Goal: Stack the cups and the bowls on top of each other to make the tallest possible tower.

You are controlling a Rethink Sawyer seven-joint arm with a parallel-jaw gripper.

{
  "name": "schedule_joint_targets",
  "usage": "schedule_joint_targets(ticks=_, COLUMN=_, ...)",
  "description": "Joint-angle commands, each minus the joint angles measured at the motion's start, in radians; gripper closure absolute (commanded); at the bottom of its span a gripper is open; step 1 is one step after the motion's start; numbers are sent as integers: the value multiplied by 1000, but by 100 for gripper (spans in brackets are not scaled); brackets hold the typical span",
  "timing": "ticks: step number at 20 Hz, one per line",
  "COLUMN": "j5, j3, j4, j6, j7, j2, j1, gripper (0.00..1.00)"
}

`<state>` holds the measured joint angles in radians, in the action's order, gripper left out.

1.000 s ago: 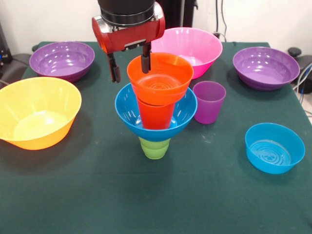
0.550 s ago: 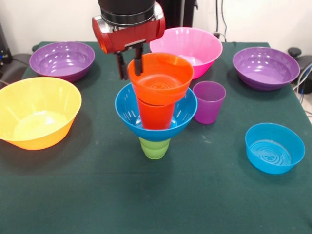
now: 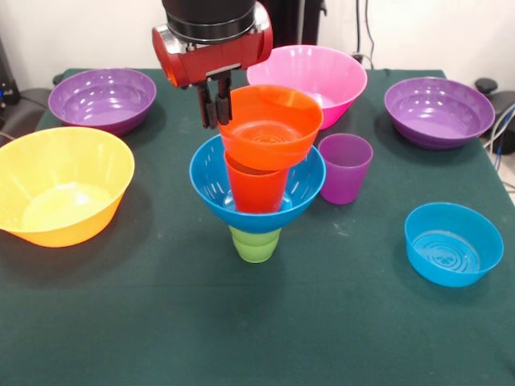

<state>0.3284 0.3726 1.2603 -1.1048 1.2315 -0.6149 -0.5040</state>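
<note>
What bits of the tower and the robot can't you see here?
All in the front view:
- Green cup: its top is hidden by the blue bowl sitting on it.
- Orange cup: its rim is hidden by the orange bowl.
- Gripper: whether it pinches the orange bowl's rim is unclear.
- Arm: cut off by the top edge.

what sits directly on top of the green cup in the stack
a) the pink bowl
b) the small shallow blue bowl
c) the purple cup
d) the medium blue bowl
d: in the front view the medium blue bowl rests straight on the green cup, with the orange cup standing inside that bowl.
</note>
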Motion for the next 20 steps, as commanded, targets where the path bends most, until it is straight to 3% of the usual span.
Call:
schedule_joint_targets(ticks=1, j5=43, j3=1, j4=-13, j6=-111, j7=-32, j2=40, j1=28, gripper=100)
schedule_joint_targets(ticks=20, j5=54, j3=0, j4=-24, j6=-141, j7=-21, j2=29, j1=31, gripper=100)
